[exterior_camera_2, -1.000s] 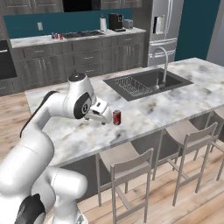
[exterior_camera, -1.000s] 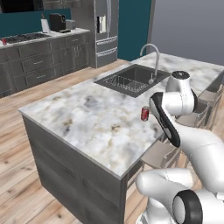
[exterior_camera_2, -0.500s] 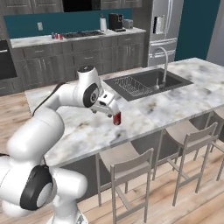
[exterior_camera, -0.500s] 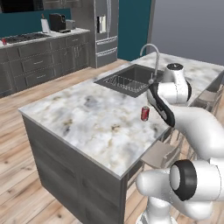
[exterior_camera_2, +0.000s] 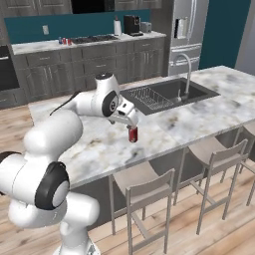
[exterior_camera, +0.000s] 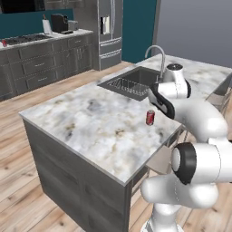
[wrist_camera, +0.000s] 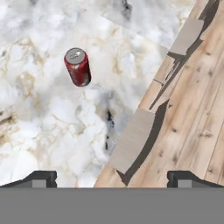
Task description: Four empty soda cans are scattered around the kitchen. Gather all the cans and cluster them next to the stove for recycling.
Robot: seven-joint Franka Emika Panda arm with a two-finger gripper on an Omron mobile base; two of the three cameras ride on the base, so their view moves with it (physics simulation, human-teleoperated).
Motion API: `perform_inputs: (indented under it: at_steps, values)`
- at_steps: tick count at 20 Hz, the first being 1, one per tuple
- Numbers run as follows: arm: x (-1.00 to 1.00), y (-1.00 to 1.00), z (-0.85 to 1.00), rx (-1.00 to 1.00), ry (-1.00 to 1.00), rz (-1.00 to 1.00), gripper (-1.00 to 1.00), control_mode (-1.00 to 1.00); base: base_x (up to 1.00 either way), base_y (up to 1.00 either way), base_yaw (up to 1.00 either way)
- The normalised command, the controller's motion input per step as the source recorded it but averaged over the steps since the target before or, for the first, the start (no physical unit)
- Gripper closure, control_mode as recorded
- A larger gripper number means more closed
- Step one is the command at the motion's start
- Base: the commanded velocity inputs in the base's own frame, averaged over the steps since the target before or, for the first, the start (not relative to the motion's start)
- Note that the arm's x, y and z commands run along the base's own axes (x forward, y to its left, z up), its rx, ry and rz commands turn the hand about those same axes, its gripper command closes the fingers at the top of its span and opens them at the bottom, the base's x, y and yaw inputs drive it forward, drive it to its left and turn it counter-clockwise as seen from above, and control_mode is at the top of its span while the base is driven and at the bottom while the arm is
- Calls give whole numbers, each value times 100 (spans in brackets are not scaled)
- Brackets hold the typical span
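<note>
Red soda can point(wrist_camera: 77, 66) stands upright on marble, apart from the wide-open, empty fingers point(wrist_camera: 41, 178).

Marble island counter point(exterior_camera: 90, 122), red soda can point(exterior_camera: 150, 117) upright on it

Glossy white rounded arm point(exterior_camera_2: 60, 130) segments, dark grey joint caps, black forearm trim.

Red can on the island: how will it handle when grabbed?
The red can is a small upright cylinder, so probably light and easy to tip if nudged off-centre. Smooth round sides could slip, and it would roll if knocked over, possibly toward the nearby counter edge.
</note>
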Motion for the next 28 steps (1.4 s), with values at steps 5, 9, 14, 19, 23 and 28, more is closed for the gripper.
perform_inputs:
  at_steps: [5,9,14,19,23,28]
  values:
    - [39,-5,-4,3,0,-2,-100,-100,0,0,0]
    - [32,-8,-6,6,1,0,-100,-100,0,0,0]
    - [17,-5,-6,6,1,0,-100,-100,0,0,0]
    - [12,0,-8,3,0,0,-100,-100,0,0,0]
    - [4,0,-11,0,0,-1,-100,-100,0,0,0]
    - [11,0,-15,0,0,-1,-100,-100,0,0,0]
